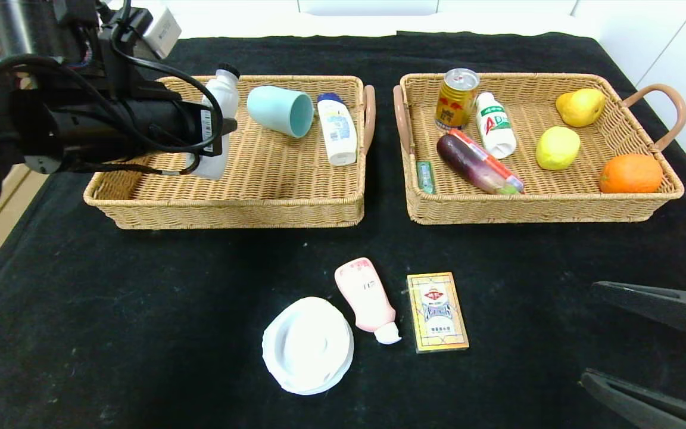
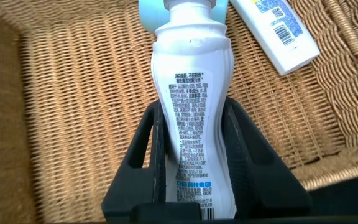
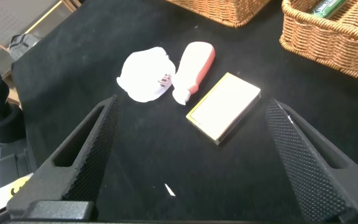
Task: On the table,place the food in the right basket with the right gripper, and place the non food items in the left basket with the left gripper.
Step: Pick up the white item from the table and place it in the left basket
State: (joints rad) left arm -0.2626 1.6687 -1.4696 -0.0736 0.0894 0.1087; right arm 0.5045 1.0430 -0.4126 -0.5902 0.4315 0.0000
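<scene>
We are in the middle of dropping off a non-food item. Our left gripper (image 1: 215, 134) is clamped on a white bottle (image 1: 217, 119) and holds it above the left part of the left basket (image 1: 236, 205), its capped end pointing to the far side. In the left wrist view the fingers (image 2: 143, 155) press on both sides of the bottle's (image 2: 193, 112) printed label, with the basket's weave beneath it. A teal cup (image 1: 280, 111) and a white tube (image 1: 337, 128) already lie in this basket, to the right of the bottle.

Our right gripper (image 1: 646, 351) waits at the near right of the table (image 1: 111, 310) with its fingers spread wide and nothing between them.

The right basket (image 1: 539, 205) holds a can (image 1: 457, 98), a small drink bottle (image 1: 495, 124), an eggplant (image 1: 474, 164), a pear (image 1: 581, 107), a lemon (image 1: 557, 148) and an orange (image 1: 630, 173).

Still on the table, near the middle, are a white plate (image 1: 307, 345), a pink bottle (image 1: 368, 299) and a yellow box (image 1: 437, 311).

Next, we judge, the left gripper should lower the bottle a little and let go over the bare weave, clear of the cup. Then we must sort what is left; whether the yellow box is food we cannot tell from here.
</scene>
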